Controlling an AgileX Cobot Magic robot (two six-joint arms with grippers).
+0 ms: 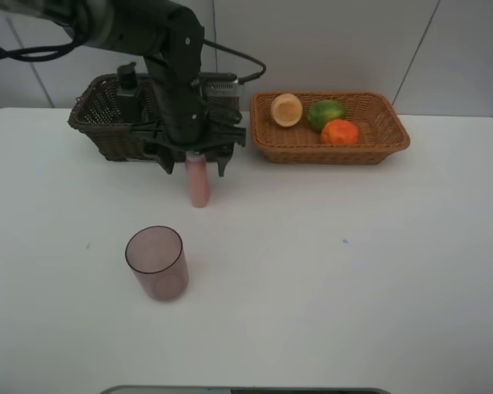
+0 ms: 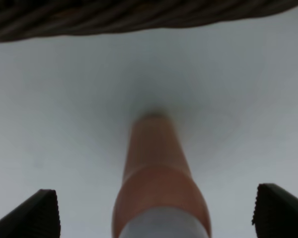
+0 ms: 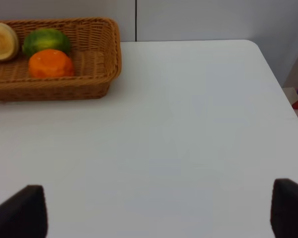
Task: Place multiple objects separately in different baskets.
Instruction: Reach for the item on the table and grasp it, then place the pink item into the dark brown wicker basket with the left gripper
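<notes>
The pink bottle (image 1: 199, 187) stands upright on the table (image 1: 353, 271), left of centre in the upper half of the high view, just in front of the dark basket (image 1: 94, 123). The left gripper (image 1: 195, 162) hangs directly above it, jaws spread wide and gripping nothing, one finger either side of the white cap. The bottle's long axis points straight up between them. The right gripper (image 3: 154, 213), also wide open and empty, faces bare table well away, so the left arm is plainly nearer.
</notes>
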